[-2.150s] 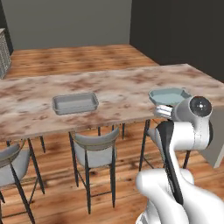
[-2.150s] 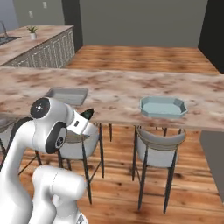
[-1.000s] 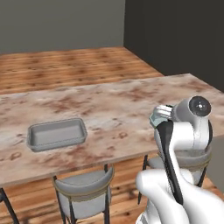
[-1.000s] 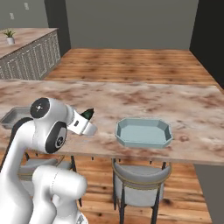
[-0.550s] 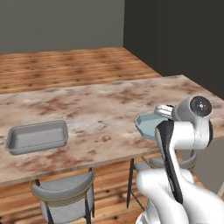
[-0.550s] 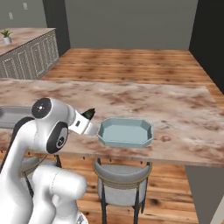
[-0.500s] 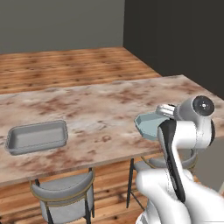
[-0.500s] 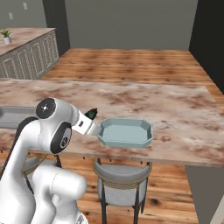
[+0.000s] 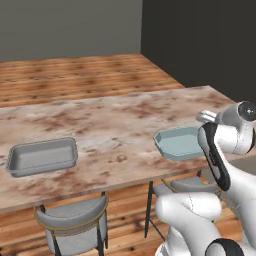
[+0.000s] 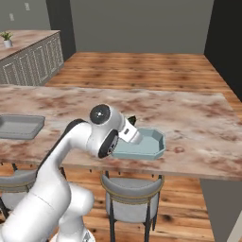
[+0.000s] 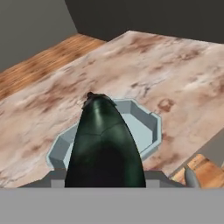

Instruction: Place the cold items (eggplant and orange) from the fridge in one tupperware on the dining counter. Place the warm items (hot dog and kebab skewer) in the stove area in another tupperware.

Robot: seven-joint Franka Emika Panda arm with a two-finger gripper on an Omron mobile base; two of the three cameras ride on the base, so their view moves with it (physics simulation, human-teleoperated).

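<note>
My gripper (image 10: 132,128) is shut on the eggplant (image 11: 105,144), a dark, glossy, near-black body that points forward between the fingers in the hand view. Just beyond and below its tip lies a pale blue eight-sided tupperware (image 11: 146,127), with nothing inside where I can see. This tupperware (image 9: 177,142) sits near the front edge of the dining counter (image 9: 110,120), right by my hand (image 9: 207,117). In the right base view the hand hangs over the far left part of the tupperware (image 10: 149,144). A shallow grey rectangular tupperware (image 9: 42,156) lies further left on the counter.
Grey stools (image 9: 75,220) (image 10: 132,194) stand tucked under the counter's front edge. A cabinet run with a small plant (image 10: 6,38) lies at the far left. Wooden floor (image 9: 75,70) stretches beyond the counter, and a dark wall (image 9: 210,40) rises to the right.
The base has driven along the counter, so the whole scene slid; the blue tupperware now lies by my hand. In the last half second my hand has lifted slightly, still gripping the eggplant.
</note>
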